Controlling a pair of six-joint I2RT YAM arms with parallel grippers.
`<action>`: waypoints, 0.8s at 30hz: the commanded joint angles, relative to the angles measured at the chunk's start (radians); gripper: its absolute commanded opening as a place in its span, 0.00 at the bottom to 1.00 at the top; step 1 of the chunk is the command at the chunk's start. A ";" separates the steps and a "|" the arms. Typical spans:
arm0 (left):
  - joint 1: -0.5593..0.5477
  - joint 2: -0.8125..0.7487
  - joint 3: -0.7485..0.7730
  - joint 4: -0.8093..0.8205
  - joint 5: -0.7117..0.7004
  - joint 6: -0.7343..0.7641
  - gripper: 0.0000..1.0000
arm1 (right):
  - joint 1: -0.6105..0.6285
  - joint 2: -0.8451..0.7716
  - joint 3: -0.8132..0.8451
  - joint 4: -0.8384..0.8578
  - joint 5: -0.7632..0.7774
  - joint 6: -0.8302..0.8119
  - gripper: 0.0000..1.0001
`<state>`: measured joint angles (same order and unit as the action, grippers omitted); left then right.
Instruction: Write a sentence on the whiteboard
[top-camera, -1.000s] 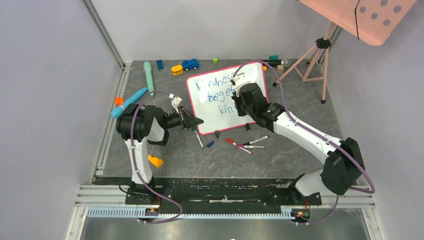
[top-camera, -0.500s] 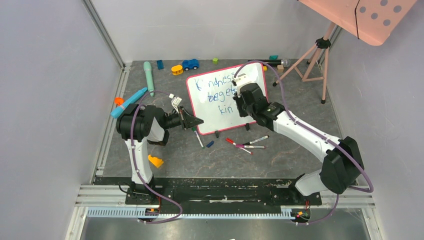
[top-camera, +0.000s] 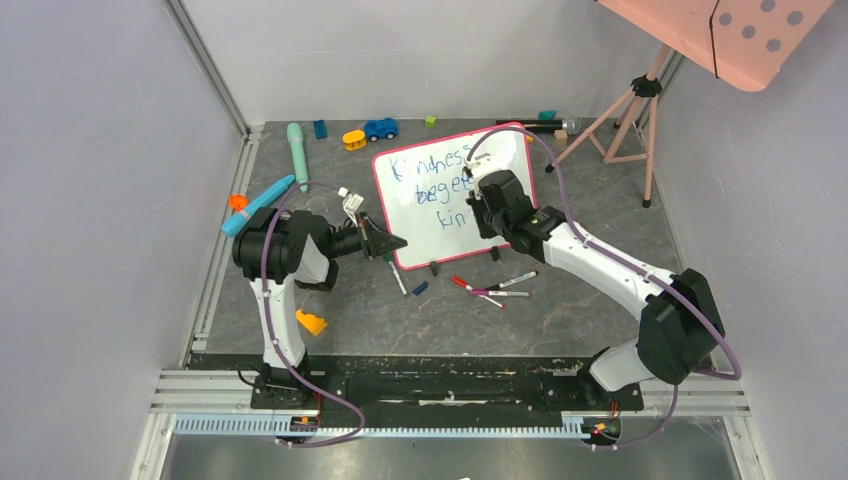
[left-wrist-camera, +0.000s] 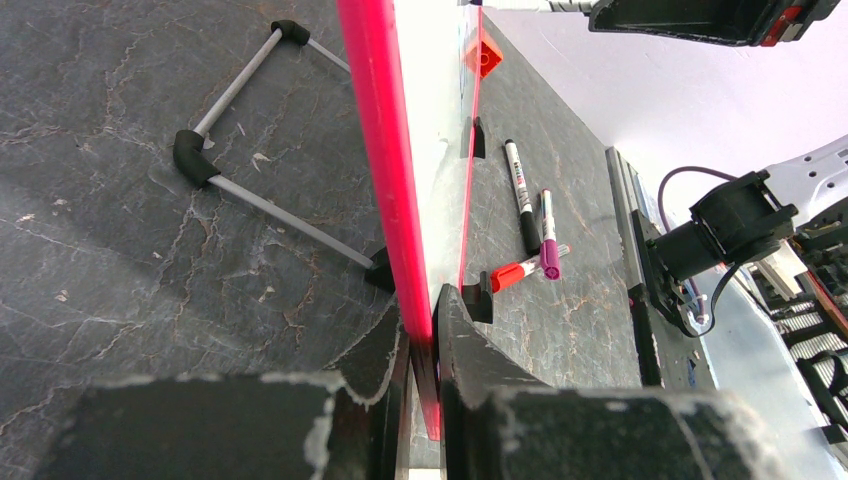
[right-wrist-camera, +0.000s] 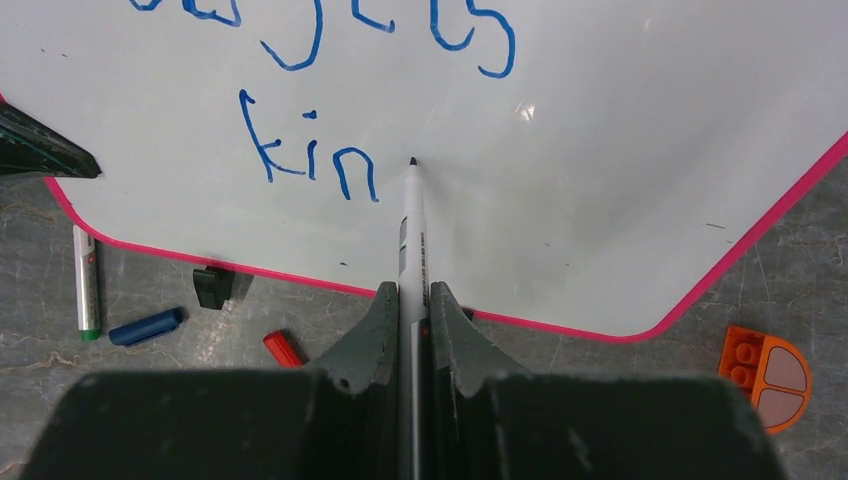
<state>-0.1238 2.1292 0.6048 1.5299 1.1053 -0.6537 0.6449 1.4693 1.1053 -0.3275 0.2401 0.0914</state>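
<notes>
Whiteboard stands tilted mid-table; left gripper pinches its pink frame at the near left edge. Right gripper clamps marker, tip just right of "kin" in the sentence. Press lightly and start the next letter level with that line.

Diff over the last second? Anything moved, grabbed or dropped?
The right pincer, shut on the marker, edged slightly toward the near edge of the whiteboard, and its elbow shifted a little with it. The marker tip sits just right of "kin". Nothing was taken or let go. Unchanged: the left pincer clamped on the whiteboard's pink edge, the sentence ending at "kin", and the loose markers.
</notes>
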 joint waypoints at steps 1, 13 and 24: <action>0.021 0.057 -0.003 0.027 -0.115 0.140 0.03 | -0.004 0.000 -0.012 0.020 0.002 -0.009 0.00; 0.022 0.057 -0.002 0.027 -0.114 0.141 0.03 | -0.005 0.035 0.021 0.038 -0.004 -0.017 0.00; 0.022 0.057 -0.002 0.028 -0.116 0.143 0.03 | -0.005 0.006 -0.039 0.055 -0.058 -0.013 0.00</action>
<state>-0.1238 2.1292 0.6048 1.5303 1.1049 -0.6540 0.6437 1.4788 1.0931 -0.3164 0.2001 0.0841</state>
